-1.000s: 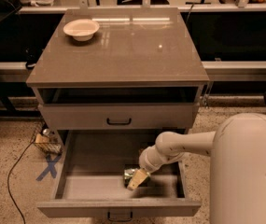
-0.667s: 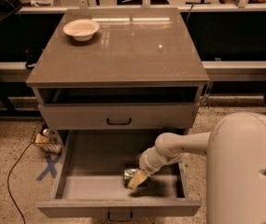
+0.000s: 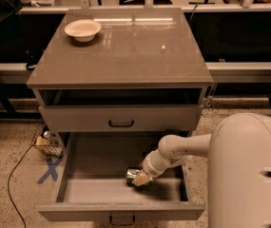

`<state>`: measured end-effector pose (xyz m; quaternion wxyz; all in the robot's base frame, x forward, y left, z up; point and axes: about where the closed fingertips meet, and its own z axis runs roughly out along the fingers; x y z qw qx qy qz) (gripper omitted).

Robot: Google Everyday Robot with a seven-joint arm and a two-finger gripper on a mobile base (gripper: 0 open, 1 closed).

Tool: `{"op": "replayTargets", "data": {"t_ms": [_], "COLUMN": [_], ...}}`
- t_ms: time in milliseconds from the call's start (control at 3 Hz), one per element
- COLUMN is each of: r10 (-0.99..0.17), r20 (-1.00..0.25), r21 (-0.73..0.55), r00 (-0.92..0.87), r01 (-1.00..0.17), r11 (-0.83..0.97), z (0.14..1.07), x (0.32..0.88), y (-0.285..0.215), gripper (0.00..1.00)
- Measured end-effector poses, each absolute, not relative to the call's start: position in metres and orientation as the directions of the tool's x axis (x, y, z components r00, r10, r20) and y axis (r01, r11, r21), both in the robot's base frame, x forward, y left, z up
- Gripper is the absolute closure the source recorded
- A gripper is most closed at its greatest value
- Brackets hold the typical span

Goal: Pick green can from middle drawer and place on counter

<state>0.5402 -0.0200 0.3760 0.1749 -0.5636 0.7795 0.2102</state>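
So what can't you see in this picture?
Camera view:
- The small green drink can: its right end is covered by the robot's hand, low in the open grey-taupe drawer.
- Part of the drawer's right wall: hidden behind the white robot arm.
- Slot under the glossy grey-brown counter top: too dark.

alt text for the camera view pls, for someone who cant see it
The robot's gripper reaches down into the open drawer, right at a green can on the drawer floor near the front. Above, a pale bowl sits at the back left corner of the counter.
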Motion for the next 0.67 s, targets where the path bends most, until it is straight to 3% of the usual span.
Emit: {"op": "replayTargets", "data": {"t_ms": [333,667], "r10": [-0.798,-0.768], "r20": [-0.542,-0.619], "r21": [0.089,0.004], "r00": [-0.262,-0.166], "r01": [-0.963,-0.978], "r11": [0.256,0.208], "z": [0.406,0.468], "x": [0.54,0.534], "y": [-0.019,-0.02], "gripper": [0.87,1.0]}}
